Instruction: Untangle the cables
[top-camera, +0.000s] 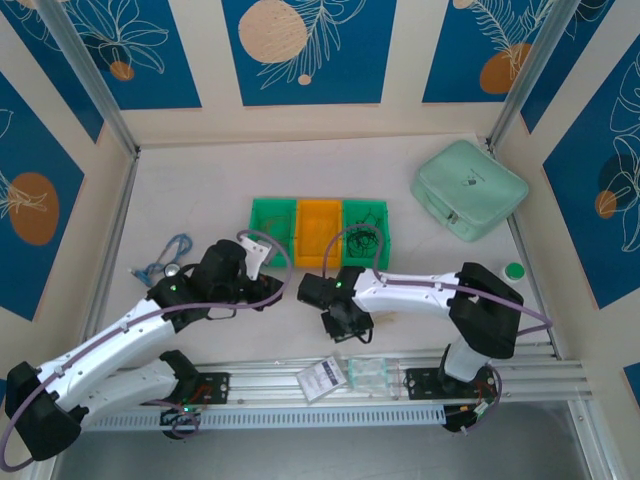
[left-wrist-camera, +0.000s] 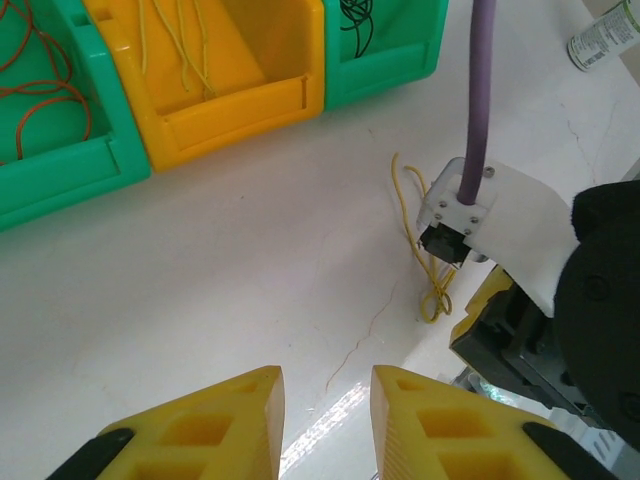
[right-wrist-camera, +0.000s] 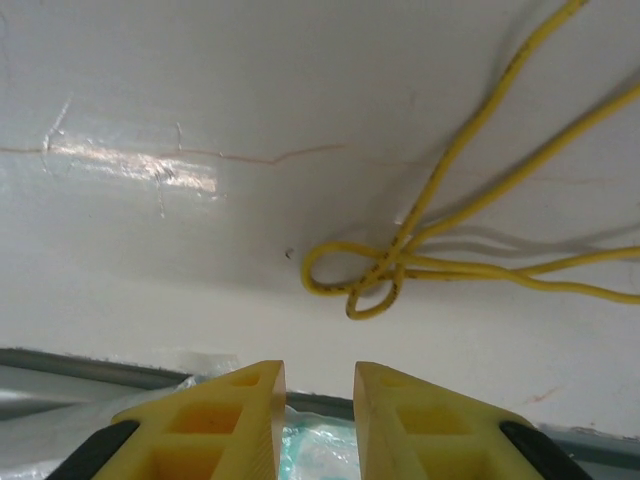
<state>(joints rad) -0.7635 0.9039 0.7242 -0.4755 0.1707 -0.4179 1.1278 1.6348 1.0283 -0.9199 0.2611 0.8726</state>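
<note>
Knotted yellow wires lying just ahead of right pincer, trailing rightward; left pincer farther; both gaping slightly, empty.

We lose the far ends of the yellow cables where they run off the right and top edges of the right wrist view. In the left wrist view their strands pass behind the right arm's camera mount, and the top edge crops the orange bin and the green bins. From above, the right end effector hides the knot, and the wires in the bins are too thin to tell apart.
</note>
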